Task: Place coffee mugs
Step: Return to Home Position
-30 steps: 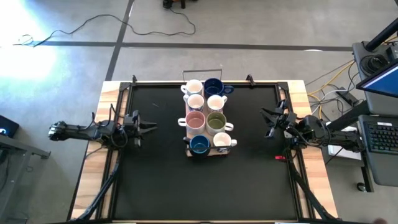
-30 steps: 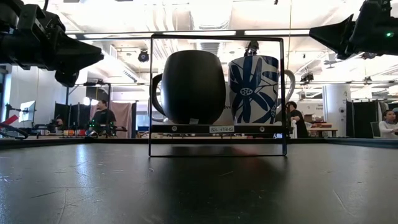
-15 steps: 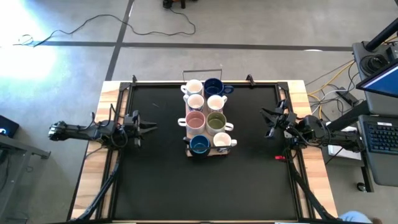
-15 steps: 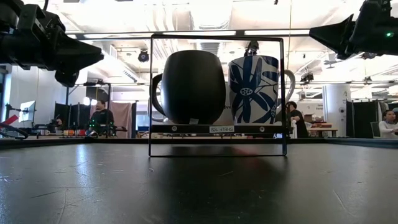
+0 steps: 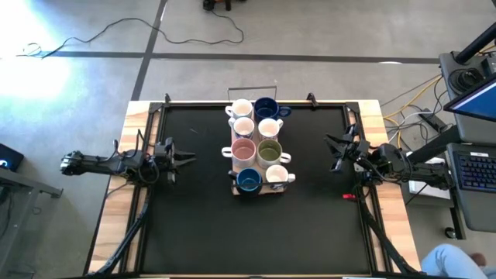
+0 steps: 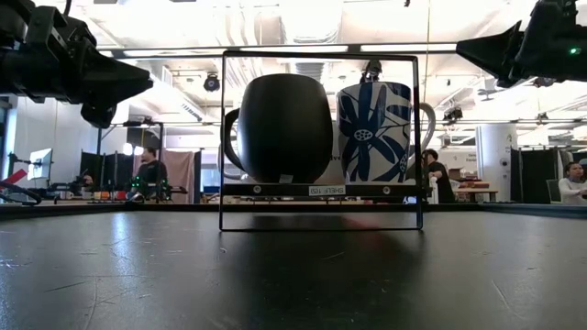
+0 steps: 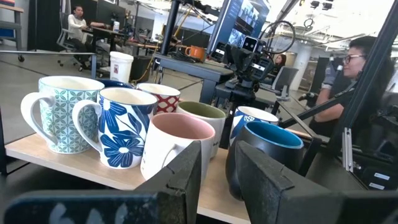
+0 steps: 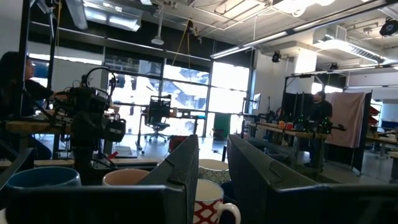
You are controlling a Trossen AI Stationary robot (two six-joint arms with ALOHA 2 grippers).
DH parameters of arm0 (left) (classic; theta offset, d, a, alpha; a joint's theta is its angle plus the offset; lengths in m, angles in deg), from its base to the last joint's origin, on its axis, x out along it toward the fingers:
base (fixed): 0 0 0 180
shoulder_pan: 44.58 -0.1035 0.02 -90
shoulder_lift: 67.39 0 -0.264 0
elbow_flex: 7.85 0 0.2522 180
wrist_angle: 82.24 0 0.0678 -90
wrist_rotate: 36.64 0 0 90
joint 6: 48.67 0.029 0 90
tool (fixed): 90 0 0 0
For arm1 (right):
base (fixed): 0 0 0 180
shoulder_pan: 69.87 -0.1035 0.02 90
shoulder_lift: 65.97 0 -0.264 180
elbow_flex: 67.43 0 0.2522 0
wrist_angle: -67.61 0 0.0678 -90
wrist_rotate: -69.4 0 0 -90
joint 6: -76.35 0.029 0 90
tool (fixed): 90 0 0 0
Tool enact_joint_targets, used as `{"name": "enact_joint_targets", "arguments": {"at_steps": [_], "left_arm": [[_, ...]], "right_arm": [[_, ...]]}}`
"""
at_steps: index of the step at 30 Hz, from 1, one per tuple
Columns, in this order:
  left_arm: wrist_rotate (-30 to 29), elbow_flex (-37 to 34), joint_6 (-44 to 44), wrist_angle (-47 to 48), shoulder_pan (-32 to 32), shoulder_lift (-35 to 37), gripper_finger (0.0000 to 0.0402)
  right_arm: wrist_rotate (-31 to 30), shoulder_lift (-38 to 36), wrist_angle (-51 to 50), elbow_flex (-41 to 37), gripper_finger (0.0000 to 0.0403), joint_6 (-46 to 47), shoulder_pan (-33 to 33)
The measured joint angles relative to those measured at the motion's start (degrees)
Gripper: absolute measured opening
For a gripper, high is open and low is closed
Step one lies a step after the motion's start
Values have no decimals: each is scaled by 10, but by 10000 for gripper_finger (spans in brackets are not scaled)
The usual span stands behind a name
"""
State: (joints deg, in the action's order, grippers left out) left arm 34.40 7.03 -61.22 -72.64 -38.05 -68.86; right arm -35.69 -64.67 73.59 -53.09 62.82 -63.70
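Note:
Eight coffee mugs (image 5: 258, 145) stand in two rows on a wooden board inside a thin wire frame at the table's middle, toward the far edge. Several are white, two are dark blue (image 5: 266, 107), one is pink inside (image 5: 243, 150) and one is olive (image 5: 269, 152). The low view shows a dark mug (image 6: 284, 128) and a blue-flowered one (image 6: 376, 131) resting on the board. My left gripper (image 5: 184, 159) hovers open to the left of the mugs and points at them (image 7: 217, 149). My right gripper (image 5: 332, 151) hovers open to their right and faces them (image 8: 212, 142).
Black mat (image 5: 201, 225) covers the table, with bare room on the near half and between each gripper and the board. A small red object (image 5: 348, 196) lies near the right edge. Desks, monitors and people show in the room beyond.

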Motion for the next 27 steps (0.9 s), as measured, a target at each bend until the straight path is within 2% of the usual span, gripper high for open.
{"name": "enact_joint_targets", "arguments": {"at_steps": [27], "left_arm": [[0,0,0,0,0,0,82]], "right_arm": [[0,0,0,0,75,0,0]]}}
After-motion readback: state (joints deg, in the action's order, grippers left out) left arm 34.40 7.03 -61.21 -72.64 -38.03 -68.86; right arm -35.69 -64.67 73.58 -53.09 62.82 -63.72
